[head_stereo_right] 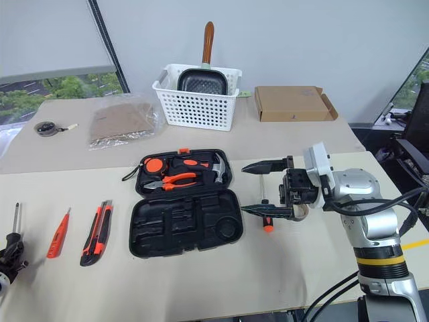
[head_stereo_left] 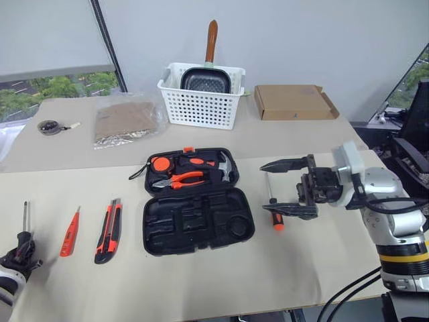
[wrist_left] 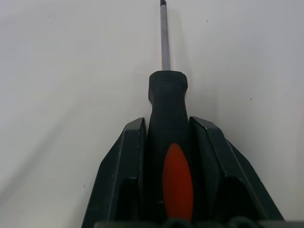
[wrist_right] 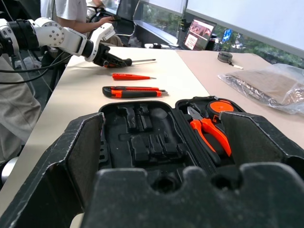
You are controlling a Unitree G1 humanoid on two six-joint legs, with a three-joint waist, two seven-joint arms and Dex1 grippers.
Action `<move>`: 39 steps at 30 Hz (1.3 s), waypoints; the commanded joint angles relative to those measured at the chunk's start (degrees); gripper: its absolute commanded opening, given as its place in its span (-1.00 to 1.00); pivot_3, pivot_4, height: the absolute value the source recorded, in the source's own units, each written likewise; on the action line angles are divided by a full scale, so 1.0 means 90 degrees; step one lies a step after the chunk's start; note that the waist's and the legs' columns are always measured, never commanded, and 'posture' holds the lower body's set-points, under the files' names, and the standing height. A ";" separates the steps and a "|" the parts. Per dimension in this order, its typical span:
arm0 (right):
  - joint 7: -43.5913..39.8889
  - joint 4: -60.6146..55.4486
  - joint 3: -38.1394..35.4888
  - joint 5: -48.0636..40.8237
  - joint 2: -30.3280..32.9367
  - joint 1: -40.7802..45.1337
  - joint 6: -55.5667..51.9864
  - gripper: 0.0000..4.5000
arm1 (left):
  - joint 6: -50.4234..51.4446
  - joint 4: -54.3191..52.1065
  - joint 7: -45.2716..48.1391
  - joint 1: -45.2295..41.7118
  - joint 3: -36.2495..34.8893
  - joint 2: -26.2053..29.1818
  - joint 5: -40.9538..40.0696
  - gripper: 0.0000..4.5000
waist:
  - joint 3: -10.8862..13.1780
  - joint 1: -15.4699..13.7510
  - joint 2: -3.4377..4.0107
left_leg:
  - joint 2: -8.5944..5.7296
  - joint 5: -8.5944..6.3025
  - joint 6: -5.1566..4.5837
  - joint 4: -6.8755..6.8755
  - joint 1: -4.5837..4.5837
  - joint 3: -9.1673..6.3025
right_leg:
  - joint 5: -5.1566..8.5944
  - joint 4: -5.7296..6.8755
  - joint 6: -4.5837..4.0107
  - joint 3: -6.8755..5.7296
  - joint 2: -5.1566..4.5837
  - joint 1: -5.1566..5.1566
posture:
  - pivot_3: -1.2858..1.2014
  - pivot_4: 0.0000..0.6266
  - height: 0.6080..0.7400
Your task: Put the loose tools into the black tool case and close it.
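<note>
The black tool case lies open mid-table; its far half holds pliers, a hammer and a round orange-and-black tool. At the table's left front edge my left gripper is shut on a black-and-orange screwdriver, whose steel shaft points away from me. To the right of it lie an orange tester pen and an orange-black utility knife. Right of the case my right gripper hangs open, pointing left, over a second screwdriver on the table. A small grey tape roll sits at the far left.
At the back stand a white perforated basket holding a pan, a cardboard box and a clear bag of brown material. A person sits beyond the table's left end in the right wrist view.
</note>
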State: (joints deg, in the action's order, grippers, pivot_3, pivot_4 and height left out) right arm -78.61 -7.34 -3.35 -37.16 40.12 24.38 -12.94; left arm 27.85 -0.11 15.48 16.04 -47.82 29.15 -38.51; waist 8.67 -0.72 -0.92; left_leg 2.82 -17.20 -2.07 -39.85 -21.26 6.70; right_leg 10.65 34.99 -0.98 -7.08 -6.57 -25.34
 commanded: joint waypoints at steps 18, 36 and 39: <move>0.0728 -0.0011 -0.1177 0.0245 0.0304 -0.1170 0.0326 1.00 | -0.2236 -0.0852 0.5416 -0.3000 0.4808 0.2193 0.1748 -0.56 | -0.0001 -0.0173 0.0006 | -0.0004 0.0041 -0.0029 0.0001 -0.0013 0.0013 | 0.0002 -0.0003 -0.0003 -0.0005 0.0032 0.0000 | 0.03 -0.52 0.39; 0.1167 -0.0616 -0.2080 0.0191 0.0282 -0.2722 0.0702 1.00 | -0.3183 0.1638 0.6347 -0.5108 0.6519 0.1453 0.3352 -0.56 | 0.0003 -0.0066 0.0006 | -0.0003 0.0040 -0.0042 -0.0006 -0.0007 0.0015 | 0.0002 0.0001 0.0002 0.0007 0.0037 0.0008 | 0.03 -0.52 0.39; 0.1160 -0.0589 -0.2086 0.0187 0.0294 -0.2754 0.0758 1.00 | -0.3192 0.1671 0.6314 -0.5080 0.6550 0.1364 0.3420 -0.56 | 0.0002 -0.0068 0.0006 | -0.0001 0.0043 -0.0041 -0.0006 -0.0004 0.0009 | 0.0002 0.0005 0.0003 0.0006 0.0038 0.0009 | 0.03 -0.52 0.39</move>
State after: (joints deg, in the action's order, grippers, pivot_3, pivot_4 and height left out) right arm -68.24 -10.82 -19.97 -34.77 42.22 -0.67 -7.82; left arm -0.84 14.83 72.94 -29.29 11.21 41.71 -8.17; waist 8.69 -1.32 -0.86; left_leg 2.80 -16.80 -2.44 -39.91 -21.29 6.77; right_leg 10.66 35.06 -0.96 -7.03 -6.23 -25.26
